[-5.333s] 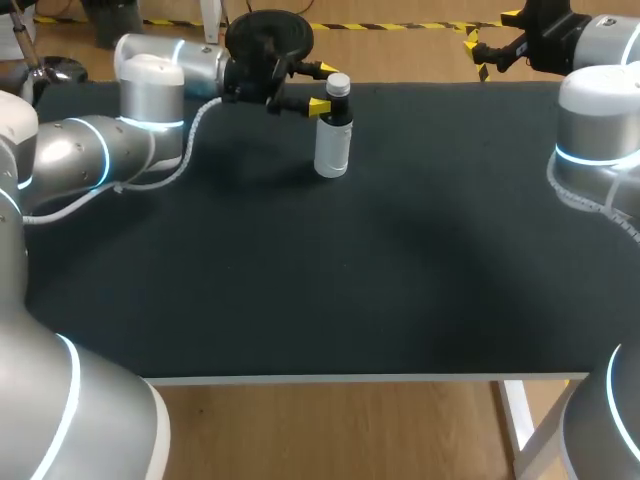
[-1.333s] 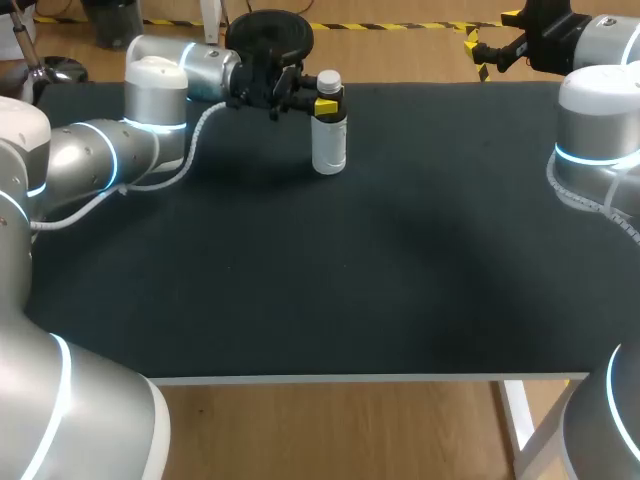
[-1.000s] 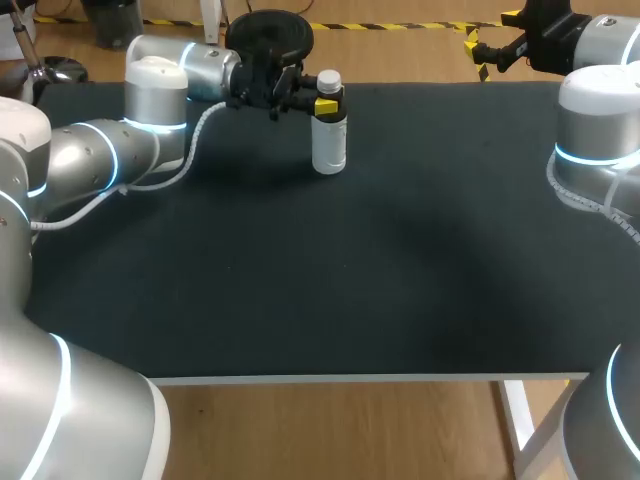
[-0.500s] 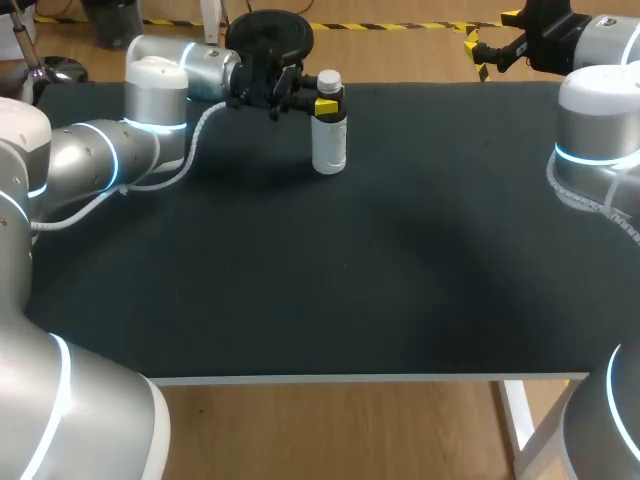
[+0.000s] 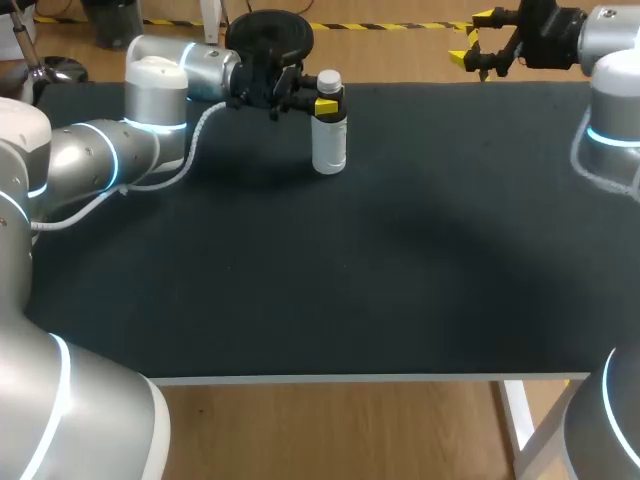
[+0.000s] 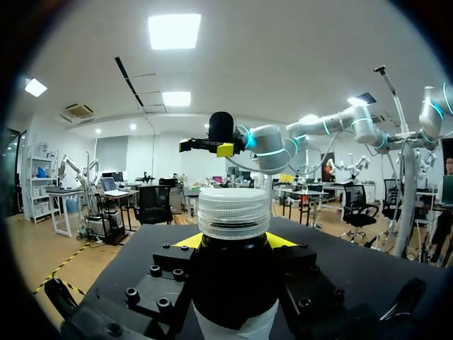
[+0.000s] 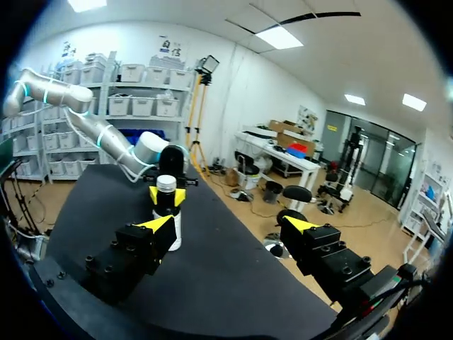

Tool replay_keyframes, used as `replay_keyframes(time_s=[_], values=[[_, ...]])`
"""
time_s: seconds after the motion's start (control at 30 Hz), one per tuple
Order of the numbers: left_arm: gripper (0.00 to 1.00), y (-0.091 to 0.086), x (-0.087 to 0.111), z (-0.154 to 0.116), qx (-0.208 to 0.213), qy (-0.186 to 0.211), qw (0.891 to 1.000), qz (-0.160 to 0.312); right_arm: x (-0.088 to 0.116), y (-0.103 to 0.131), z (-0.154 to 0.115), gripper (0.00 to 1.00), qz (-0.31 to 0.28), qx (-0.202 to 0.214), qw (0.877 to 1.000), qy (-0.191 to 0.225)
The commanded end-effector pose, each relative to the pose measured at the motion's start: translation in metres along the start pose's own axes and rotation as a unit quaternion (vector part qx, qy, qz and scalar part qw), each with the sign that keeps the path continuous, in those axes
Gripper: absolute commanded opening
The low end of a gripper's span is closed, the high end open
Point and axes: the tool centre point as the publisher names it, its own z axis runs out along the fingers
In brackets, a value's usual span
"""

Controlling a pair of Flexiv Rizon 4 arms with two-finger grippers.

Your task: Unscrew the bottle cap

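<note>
Left wrist view. A: what do we log for the jaws?

B: We log the left gripper (image 6: 233,242) closed on the bottle (image 6: 233,283). Its 2 yellow tips press the dark neck from 2 sides, just under the cap (image 6: 233,212). The gap between the tips is only as wide as the neck.

A: And the cap itself?

B: We see it seated on the neck, ribbed and pale. It sits above the fingers, and they do not touch it.

A: Right wrist view?

B: The right gripper (image 7: 230,225) stands wide open, and we note nothing between its 2 fingers. The bottle shows well ahead of it, across the dark table (image 7: 226,283), with the left gripper's tips at its neck.

A: Head view, positions?

B: We place the bottle upright on the table, on the far side, about midway from left to right. Its body is white below the dark neck. The left arm (image 5: 150,90) comes in from the left along the far edge, with its gripper level at the neck. The right arm (image 5: 610,60) holds its gripper near the far edge on the right side, well apart from the bottle.
</note>
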Motion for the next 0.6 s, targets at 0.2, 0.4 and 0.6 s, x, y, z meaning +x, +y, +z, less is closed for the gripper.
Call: replay_keyframes(time_s=[0.2,0.4,0.6], values=[[0.0,0.0035,-0.0079,-0.0012,0.003,0.073,0.997,-0.001,-0.0081,-0.0031,-0.008,1.0,-0.019,-0.022,0.985,0.168],[0.0,0.0035,-0.0079,-0.0012,0.003,0.073,0.997,-0.001,-0.0081,-0.0031,-0.008,1.0,-0.019,-0.022,0.985,0.168],[0.0,0.0035,-0.0079,-0.0012,0.003,0.073,0.997,-0.001,-0.0081,-0.0031,-0.008,1.0,-0.019,-0.022,0.985,0.168]])
